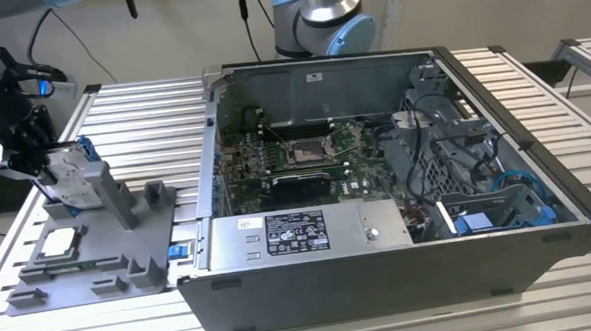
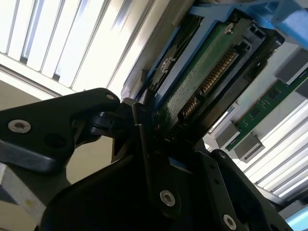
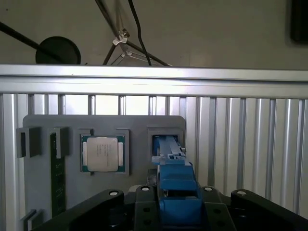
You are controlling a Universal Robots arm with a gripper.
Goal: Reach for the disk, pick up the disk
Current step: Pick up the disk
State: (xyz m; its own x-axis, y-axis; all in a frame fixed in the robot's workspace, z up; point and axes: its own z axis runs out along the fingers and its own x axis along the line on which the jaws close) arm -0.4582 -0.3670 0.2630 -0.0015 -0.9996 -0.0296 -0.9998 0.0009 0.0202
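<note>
Gripper (image 3: 175, 195): the claw is pressed together on the disk (image 3: 177, 175). In the first wrist view the blue carrier sits tight between the two black fingers with no gap on either side. In the second wrist view one finger (image 2: 144, 144) bears against the carrier edge, with the disk's green board (image 2: 202, 82) and connector row just beyond it.

Disk position: upright on edge at the slot (image 3: 163, 139) of the grey fixture (image 1: 127, 242), at the exterior view's left. The white label (image 1: 71, 177) faces the camera and the gripper (image 1: 34, 160) is clamped on the upper end. The lower end seems to sit in or just at the slot; I cannot tell whether it has cleared it.

Chip (image 3: 103, 153) lies flat in its own recess beside the slot, untouched.

Beyond: slatted table (image 1: 142, 128), then the open computer case (image 1: 383, 282), well apart from the disk.

Progress, as a judgement: the reach is done and the grasp looks made. The lift clear of the fixture is not confirmed.
</note>
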